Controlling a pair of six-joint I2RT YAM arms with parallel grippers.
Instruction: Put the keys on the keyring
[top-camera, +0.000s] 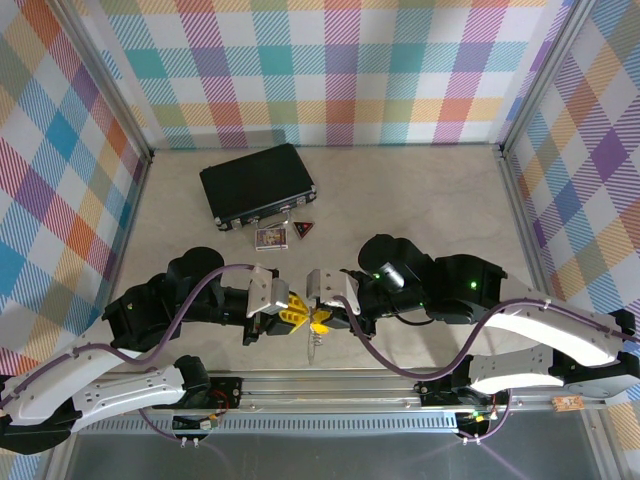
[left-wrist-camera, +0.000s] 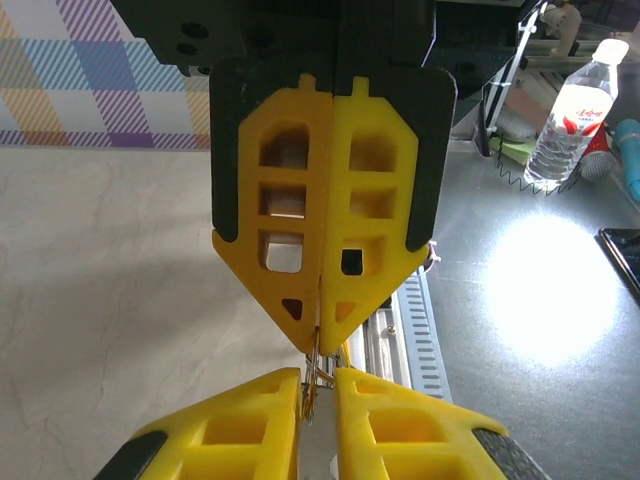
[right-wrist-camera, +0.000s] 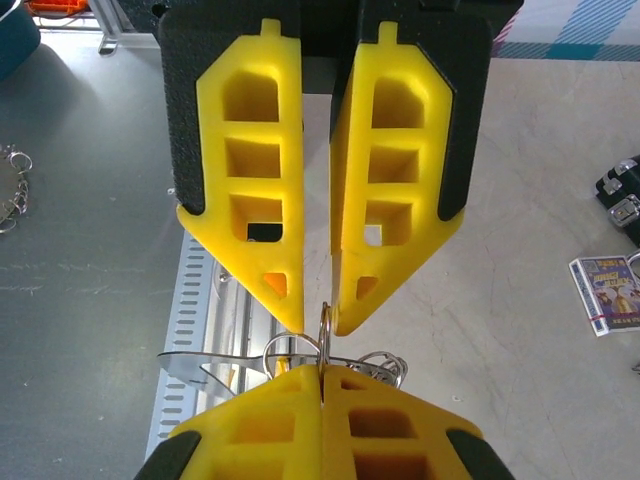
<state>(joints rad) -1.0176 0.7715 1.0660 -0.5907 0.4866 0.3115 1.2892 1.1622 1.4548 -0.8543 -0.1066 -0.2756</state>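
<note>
Close to the middle of the table's (top-camera: 420, 200) near edge, we see two yellow-fingered claws meeting tip to tip above the surface; the right gripper (right-wrist-camera: 322, 378) is closed, pinching the keyring (right-wrist-camera: 323, 328), a thin metal loop that stands upright and edge-on out of its seam; the left gripper (left-wrist-camera: 318, 380) faces it, fingers a narrow gap apart on either side of that loop, and we cannot tell whether they bite it; the loop's flat plane runs along the line joining both claws, so we judge the left fingers, just beside it, need a straight squeeze; silvery wire coils (right-wrist-camera: 382, 366) hang beside the right fingers; we cannot separate the keys from the yellow fingers; a black case (top-camera: 258, 182) lies well apart towards the far edge
</note>
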